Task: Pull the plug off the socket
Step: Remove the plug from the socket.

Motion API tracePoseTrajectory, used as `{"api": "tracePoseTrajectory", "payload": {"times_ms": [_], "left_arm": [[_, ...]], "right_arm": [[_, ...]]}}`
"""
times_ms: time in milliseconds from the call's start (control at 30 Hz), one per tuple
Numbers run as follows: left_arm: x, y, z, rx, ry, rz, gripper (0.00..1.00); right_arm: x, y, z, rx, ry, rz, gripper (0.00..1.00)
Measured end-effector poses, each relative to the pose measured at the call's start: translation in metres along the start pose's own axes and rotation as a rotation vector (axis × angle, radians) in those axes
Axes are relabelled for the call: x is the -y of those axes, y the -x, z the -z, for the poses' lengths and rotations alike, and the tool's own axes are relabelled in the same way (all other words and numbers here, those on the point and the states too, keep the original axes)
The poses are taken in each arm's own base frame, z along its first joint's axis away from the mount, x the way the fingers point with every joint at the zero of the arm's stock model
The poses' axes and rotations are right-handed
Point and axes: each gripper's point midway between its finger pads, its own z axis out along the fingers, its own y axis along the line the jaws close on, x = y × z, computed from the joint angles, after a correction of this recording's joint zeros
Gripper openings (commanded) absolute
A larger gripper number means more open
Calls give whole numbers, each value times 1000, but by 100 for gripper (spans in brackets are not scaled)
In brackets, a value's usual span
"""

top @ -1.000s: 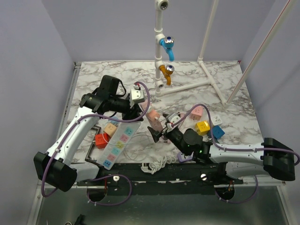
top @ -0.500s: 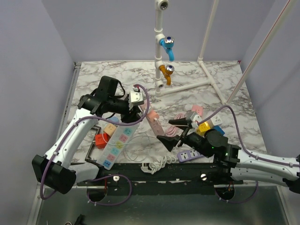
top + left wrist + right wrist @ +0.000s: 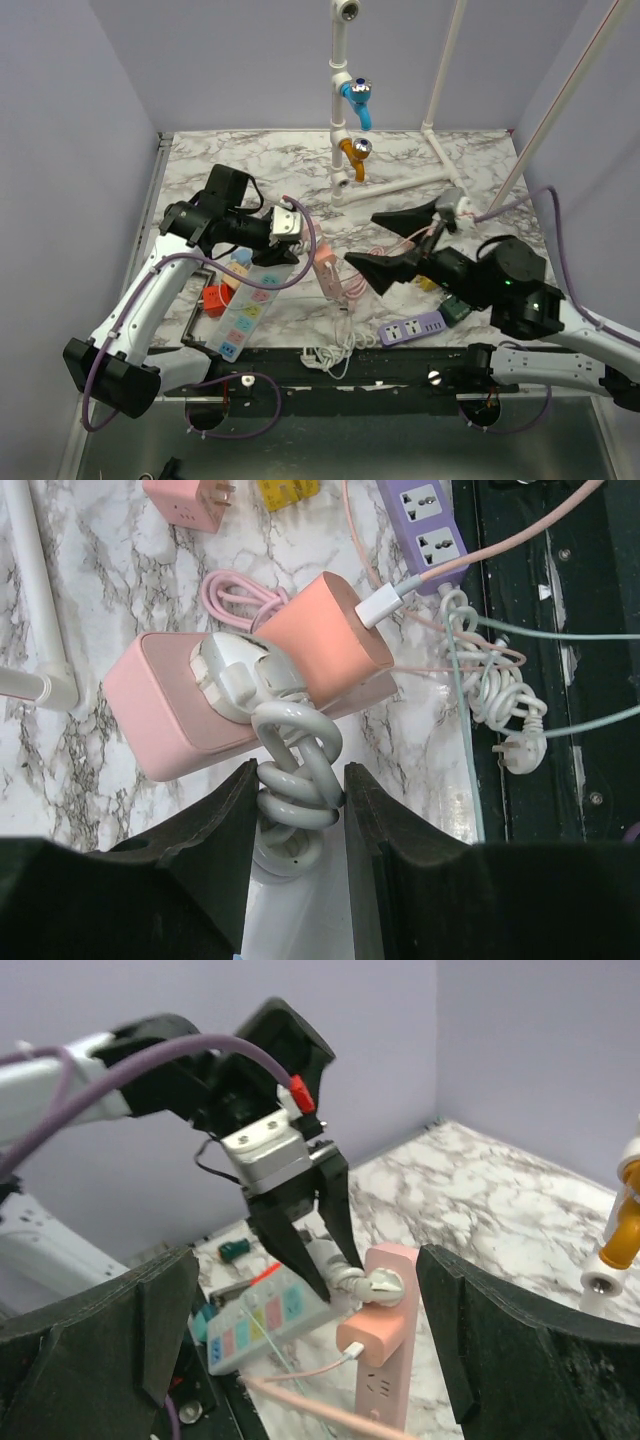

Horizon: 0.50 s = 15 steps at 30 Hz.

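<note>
A pink socket strip (image 3: 328, 270) stands upright mid-table, also seen in the left wrist view (image 3: 150, 720) and the right wrist view (image 3: 392, 1385). A white plug (image 3: 235, 670) sits against its face beside a salmon charger block (image 3: 330, 640). The plug's coiled white cord (image 3: 300, 750) runs back between the fingers of my left gripper (image 3: 297, 775), which is shut on the coil just behind the plug. From the right wrist, the left gripper (image 3: 318, 1245) shows pinching that cord at the plug (image 3: 382, 1282). My right gripper (image 3: 387, 243) hangs open above the table, right of the strip, holding nothing.
A white strip with coloured sockets (image 3: 250, 305) lies left of the pink one, with an orange cube (image 3: 215, 298) beside it. A purple strip (image 3: 412, 328) and a white cord bundle (image 3: 335, 350) lie near the front edge. A white pipe frame with taps (image 3: 350, 120) stands at the back.
My right arm has risen and swung right, away from the pink strip, with its jaws wide. The left gripper has kept its hold on the coiled cord and shifted only slightly.
</note>
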Motion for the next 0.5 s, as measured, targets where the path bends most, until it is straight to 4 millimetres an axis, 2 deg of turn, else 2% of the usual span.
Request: {"api": "tracePoseTrajectory", "payload": {"times_ms": [133, 233, 300, 400, 500], "left_arm": [[2, 1, 2, 0, -1, -24, 0], [2, 1, 2, 0, 0, -23, 0], [2, 1, 2, 1, 1, -21, 0], [2, 2, 2, 2, 2, -12, 0], [2, 2, 2, 2, 8, -5, 0]], "right_arm": [[-3, -36, -41, -176, -8, 24, 100], [-6, -84, -45, -315, 2, -3, 100], [-3, -119, -31, -405, -12, -40, 100], [9, -165, 3, -521, -56, -121, 100], [12, -195, 39, -610, -86, -232, 100]]}}
